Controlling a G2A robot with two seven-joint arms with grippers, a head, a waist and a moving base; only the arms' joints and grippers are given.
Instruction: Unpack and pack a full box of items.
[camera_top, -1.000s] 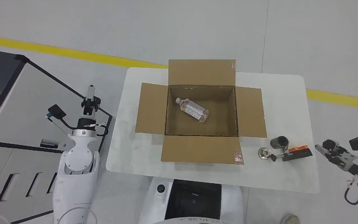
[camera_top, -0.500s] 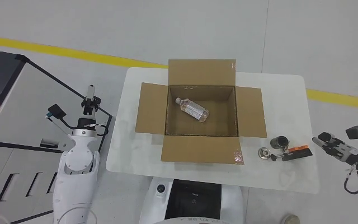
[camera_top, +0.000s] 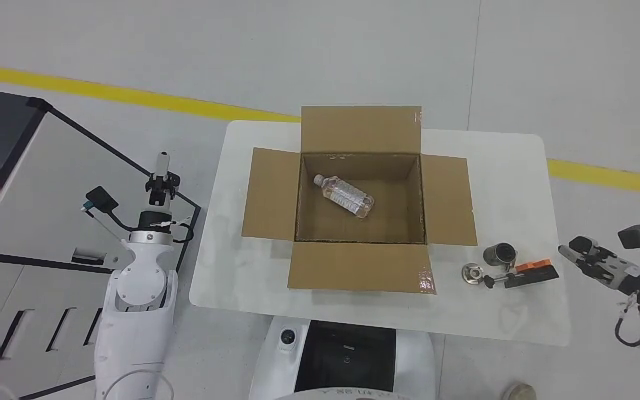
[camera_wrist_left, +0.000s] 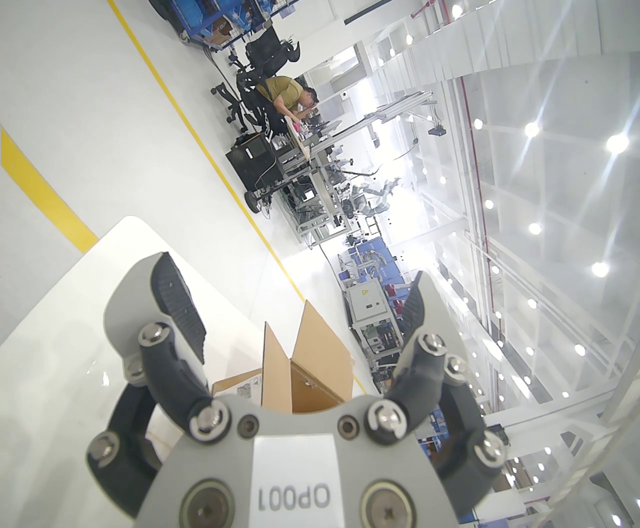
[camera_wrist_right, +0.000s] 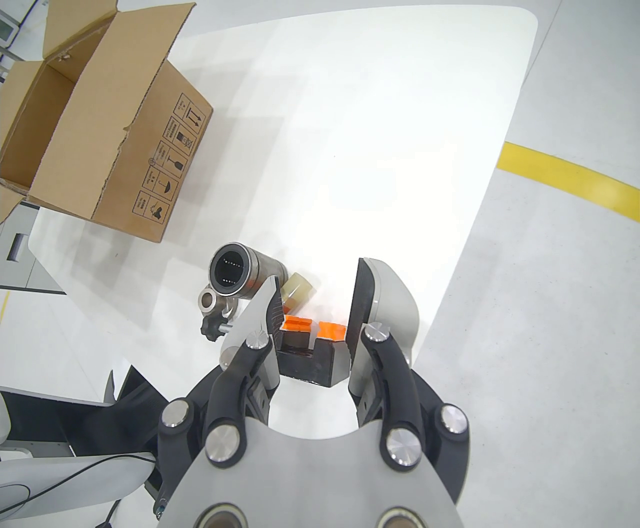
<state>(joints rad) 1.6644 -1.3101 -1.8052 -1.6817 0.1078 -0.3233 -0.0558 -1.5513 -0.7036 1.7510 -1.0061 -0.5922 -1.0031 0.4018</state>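
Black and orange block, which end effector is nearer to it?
Right. The right end effector hangs just beside the block; the left end effector is across the table, beyond the box.

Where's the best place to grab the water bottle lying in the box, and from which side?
Likely best: grip the bottle around its middle, coming straight down, since the box walls block side approaches. It lies on its side diagonally, so turn the jaws across its width.
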